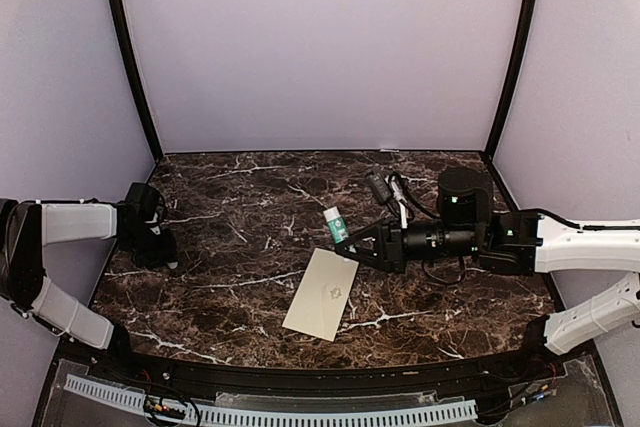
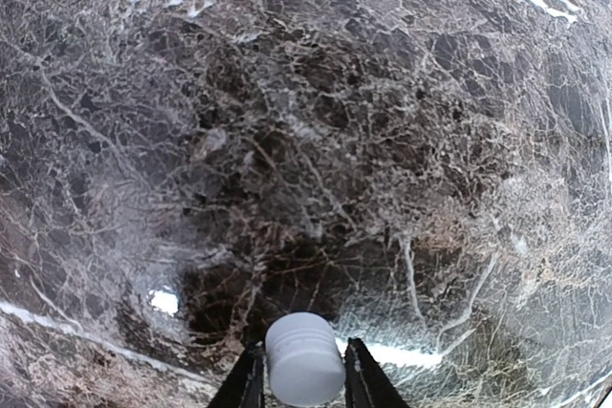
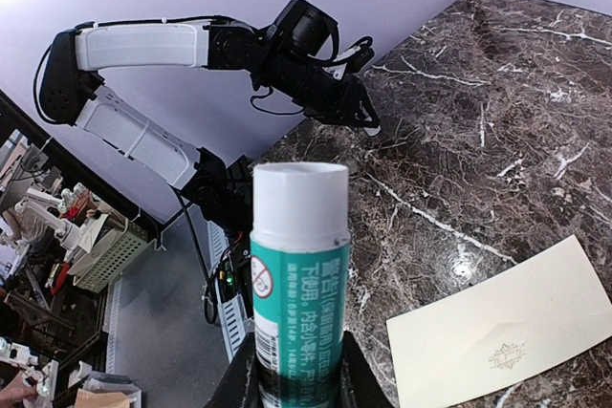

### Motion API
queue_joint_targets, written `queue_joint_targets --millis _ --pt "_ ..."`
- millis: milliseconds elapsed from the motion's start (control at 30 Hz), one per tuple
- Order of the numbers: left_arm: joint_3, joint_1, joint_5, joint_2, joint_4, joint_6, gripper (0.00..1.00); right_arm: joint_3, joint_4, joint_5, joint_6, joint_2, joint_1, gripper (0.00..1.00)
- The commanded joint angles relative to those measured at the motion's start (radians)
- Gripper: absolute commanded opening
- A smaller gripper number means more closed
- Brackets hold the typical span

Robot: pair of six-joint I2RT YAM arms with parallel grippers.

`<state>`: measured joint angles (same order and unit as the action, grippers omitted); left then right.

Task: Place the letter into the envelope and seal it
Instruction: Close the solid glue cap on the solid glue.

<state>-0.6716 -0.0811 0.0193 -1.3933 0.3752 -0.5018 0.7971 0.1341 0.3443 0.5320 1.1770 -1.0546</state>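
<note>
Well to the left of the envelope point(image 1: 322, 294), close to the left edge of the desk point(image 1: 250, 197), the left gripper point(image 1: 166, 259) is pointed down just over the marble. A small white cap point(image 2: 304, 358) is pinched between its fingers.

The envelope is laid flat in the front half of the desk, near the middle and turned at a slant. It is seen as a long, narrow cream rectangle, smooth, with a faint small mark at its centre. Whether its flap is stuck down cannot be told.

Just beyond the envelope's far right corner, a glue stick point(image 1: 336, 224) with a teal label and a white top is clamped by the right gripper point(image 1: 352, 244).

Bare dark marble is found all round the envelope. It is broad to the left and behind, and narrower between the near end and the desk's front edge. To the right, the room is taken up by the right arm.
</note>
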Motion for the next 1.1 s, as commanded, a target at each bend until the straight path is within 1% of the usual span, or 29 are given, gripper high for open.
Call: queue_joint_targets --millis 0,67,133,267,367,433,600,633,667,700,733,767,867,900,967,1000,1033,1067 --pt "-0.017 0.005 0.0 -0.004 0.008 0.015 0.28 -0.013 0.051 0.014 -0.003 -0.008 -0.001 0.05" --pt "-0.018 0.005 0.002 -0.006 0.01 0.017 0.28 -0.013 0.052 0.013 -0.003 -0.007 0.0 0.04" --pt "-0.02 0.005 0.006 -0.005 0.012 0.019 0.25 -0.013 0.051 0.013 -0.004 -0.009 0.0 0.04" --pt "-0.019 0.005 0.009 0.012 0.021 0.032 0.16 -0.013 0.047 0.008 -0.007 -0.013 -0.001 0.04" --pt "-0.015 0.006 -0.01 0.066 0.02 0.047 0.13 -0.021 0.043 0.013 -0.007 -0.029 0.0 0.04" --pt "-0.016 0.005 -0.067 0.116 0.02 0.061 0.11 -0.025 0.034 0.029 -0.014 -0.047 -0.002 0.04" --pt "-0.066 -0.004 -0.327 0.249 0.056 0.113 0.08 -0.005 -0.028 0.108 -0.071 -0.085 -0.013 0.04" --pt "-0.075 -0.013 -0.418 0.285 0.062 0.117 0.07 0.01 -0.049 0.128 -0.083 -0.088 -0.017 0.04" --pt "-0.097 -0.02 -0.463 0.3 0.078 0.12 0.07 0.022 -0.078 0.137 -0.098 -0.088 -0.024 0.04" --pt "-0.121 -0.036 -0.546 0.327 0.086 0.119 0.07 0.034 -0.104 0.138 -0.111 -0.086 -0.035 0.04" --pt "-0.134 -0.049 -0.584 0.339 0.106 0.119 0.07 0.047 -0.126 0.137 -0.123 -0.084 -0.048 0.05" --pt "-0.163 -0.081 -0.657 0.358 0.115 0.118 0.07 0.057 -0.155 0.134 -0.132 -0.077 -0.061 0.04" --pt "-0.207 -0.168 -0.771 0.396 0.129 0.074 0.07 0.087 -0.199 0.121 -0.138 -0.054 -0.102 0.04" --pt "-0.21 -0.211 -0.83 0.405 0.109 0.052 0.07 0.096 -0.203 0.114 -0.137 -0.045 -0.116 0.04" --pt "-0.193 -0.266 -0.914 0.438 -0.025 -0.08 0.06 0.112 -0.201 0.103 -0.132 -0.024 -0.148 0.03" --pt "-0.184 -0.299 -0.949 0.459 -0.068 -0.116 0.06 0.119 -0.195 0.096 -0.128 -0.015 -0.161 0.03" --pt "-0.167 -0.312 -0.964 0.467 -0.138 -0.183 0.06 0.126 -0.188 0.089 -0.124 -0.005 -0.173 0.03" --pt "-0.159 -0.337 -0.977 0.476 -0.165 -0.208 0.06 0.133 -0.18 0.08 -0.119 0.006 -0.183 0.02"
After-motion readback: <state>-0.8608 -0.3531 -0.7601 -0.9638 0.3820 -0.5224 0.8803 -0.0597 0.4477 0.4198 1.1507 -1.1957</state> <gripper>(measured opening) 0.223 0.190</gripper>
